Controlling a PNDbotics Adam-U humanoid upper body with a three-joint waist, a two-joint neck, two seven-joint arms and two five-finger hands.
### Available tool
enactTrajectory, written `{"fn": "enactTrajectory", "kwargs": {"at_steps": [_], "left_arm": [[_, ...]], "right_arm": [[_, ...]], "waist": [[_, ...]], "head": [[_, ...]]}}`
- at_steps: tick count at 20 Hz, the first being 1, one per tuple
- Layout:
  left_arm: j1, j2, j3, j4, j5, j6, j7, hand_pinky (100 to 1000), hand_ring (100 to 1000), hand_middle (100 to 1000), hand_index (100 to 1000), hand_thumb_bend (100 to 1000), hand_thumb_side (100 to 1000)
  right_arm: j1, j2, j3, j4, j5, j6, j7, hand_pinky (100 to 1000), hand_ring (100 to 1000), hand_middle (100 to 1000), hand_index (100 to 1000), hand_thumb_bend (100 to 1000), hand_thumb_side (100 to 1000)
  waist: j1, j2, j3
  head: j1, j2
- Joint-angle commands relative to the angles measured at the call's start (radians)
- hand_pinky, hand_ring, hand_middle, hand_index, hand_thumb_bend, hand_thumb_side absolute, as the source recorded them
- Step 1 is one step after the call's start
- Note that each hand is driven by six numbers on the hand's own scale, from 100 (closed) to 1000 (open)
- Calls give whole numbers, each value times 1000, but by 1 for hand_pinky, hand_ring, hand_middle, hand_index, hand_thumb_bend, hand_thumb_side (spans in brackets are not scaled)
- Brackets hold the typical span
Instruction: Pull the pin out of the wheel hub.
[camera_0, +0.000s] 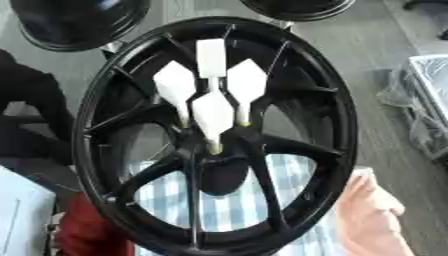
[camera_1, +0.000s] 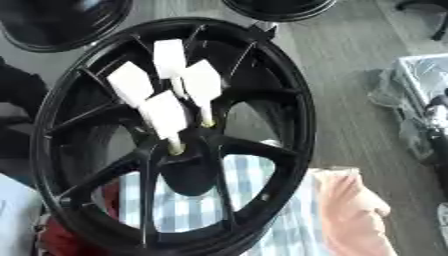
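Item: black wheel, spoked, lying roughly flat, face up, seen from above at a slant, filling most of both views.

Hub: at the wheel's centre, where the spokes meet.

Pins: four white paddle-shaped pins clustered at the hub, their flat heads fanned upward and toward the viewer, their thin stems running down into the hub. Yellowish tips show where two stems enter. All four appear seated; none is drawn out yet.

Hands: only part of one robot hand shows, at the right edge of the right eye view, so whether they are wide, narrow or holding anything cannot be told.

Other contents: checked blue-and-white cloth seen through the lower spokes; a person's arm in a pale sleeve at the lower right, close to the rim, contact unclear; something red at the lower left; two further black wheels at the top edge; clear plastic wrapping at the right.

Risks, as judged:
- The pin heads stand close together, so a reaching hand could catch a neighbouring pin or close on two at once.
- A pull off the stem's line could jam or bend the pin.
- The wheel's support is not visible; a pull might tip or turn it.

Hidden or unclear: the stems' depth in the hub, the wheel's base, what holds it up, and which pin is meant.
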Motion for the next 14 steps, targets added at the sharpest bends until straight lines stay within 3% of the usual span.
{"fn": "enactTrajectory", "kwargs": {"at_steps": [1,6,14], "left_arm": [[-52,-13,-56,32,-64,-44,-13,792,814,776,835,100,948],[-112,-70,-125,108,-136,-101,-13,818,828,802,848,100,915],[-151,-125,-189,169,-174,-185,-13,819,813,777,831,100,856]], "right_arm": [[4,-28,-2,-14,7,2,1,727,735,712,838,100,551],[7,-29,2,-14,8,2,3,727,734,712,838,100,550],[6,-33,6,-15,7,4,4,727,734,712,838,100,549]], "waist": [[-2,-29,0],[-1,-33,0],[2,-37,-2]], "head": [[-5,1],[-4,2],[-2,4]]}}
